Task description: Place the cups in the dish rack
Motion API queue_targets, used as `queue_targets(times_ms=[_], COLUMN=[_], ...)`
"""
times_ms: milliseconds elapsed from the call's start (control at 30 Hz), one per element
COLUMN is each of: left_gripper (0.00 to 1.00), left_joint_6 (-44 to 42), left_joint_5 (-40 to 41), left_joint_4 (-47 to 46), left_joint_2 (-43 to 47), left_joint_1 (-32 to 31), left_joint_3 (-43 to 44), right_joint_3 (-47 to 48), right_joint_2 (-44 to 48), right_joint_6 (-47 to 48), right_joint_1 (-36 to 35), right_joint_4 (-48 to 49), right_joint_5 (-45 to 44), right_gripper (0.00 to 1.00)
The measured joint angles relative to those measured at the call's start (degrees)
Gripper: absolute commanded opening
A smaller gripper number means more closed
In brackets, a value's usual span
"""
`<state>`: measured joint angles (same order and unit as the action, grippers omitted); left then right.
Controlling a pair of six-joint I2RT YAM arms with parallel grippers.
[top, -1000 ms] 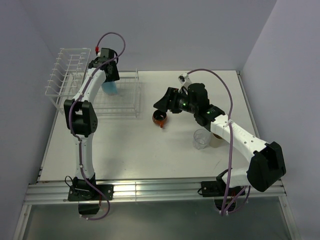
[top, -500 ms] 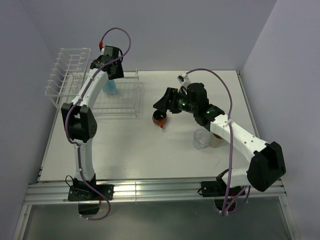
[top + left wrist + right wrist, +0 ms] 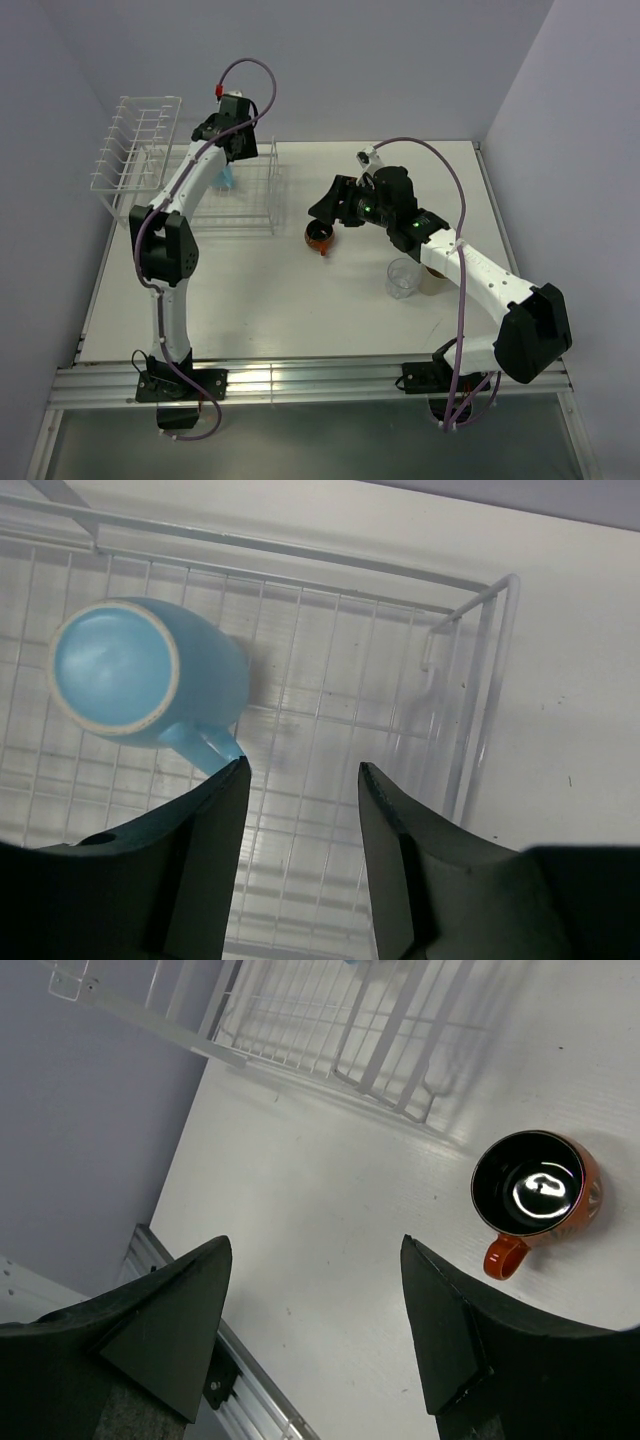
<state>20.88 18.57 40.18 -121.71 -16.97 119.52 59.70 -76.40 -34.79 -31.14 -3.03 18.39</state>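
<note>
A light blue mug point(image 3: 140, 670) stands upside down inside the white wire dish rack point(image 3: 478, 685); in the top view the mug point(image 3: 224, 178) shows in the rack's basket point(image 3: 258, 222). My left gripper point(image 3: 300, 768) is open and empty above the basket, just right of the mug's handle. My right gripper point(image 3: 315, 1242) is open and empty above the table, almost over the dark red-orange cup point(image 3: 537, 1188), which stands upright. A clear tumbler point(image 3: 403, 278) and a beige cup point(image 3: 433, 282) stand under my right arm.
The rack's tall plate slots point(image 3: 138, 135) rise at the far left by the wall. Walls close the table on the left, back and right. An aluminium rail point(image 3: 300, 378) runs along the near edge.
My left gripper has moved right and back over the rack, away from the blue mug. The right arm has not moved.
</note>
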Motion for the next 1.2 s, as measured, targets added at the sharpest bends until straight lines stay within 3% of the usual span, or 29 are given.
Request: queue_targets(times_ms=[467,1200], left_gripper=[0.45,0.44], left_joint_6=[0.0,1.1], left_joint_5=[-1.7,0.4], left_joint_4=[-0.9,0.6], left_joint_2=[-11.3,-13.7], left_joint_1=[0.4,5.4], left_joint_3=[1.5,3.1], right_joint_3=[0.0,0.0], right_joint_2=[0.2,0.2], right_joint_6=[1.3,1.7], right_joint_1=[0.0,0.0], right_joint_4=[-1.0,-1.0], right_joint_5=[-1.5,-2.3], right_gripper=[0.76,0.76])
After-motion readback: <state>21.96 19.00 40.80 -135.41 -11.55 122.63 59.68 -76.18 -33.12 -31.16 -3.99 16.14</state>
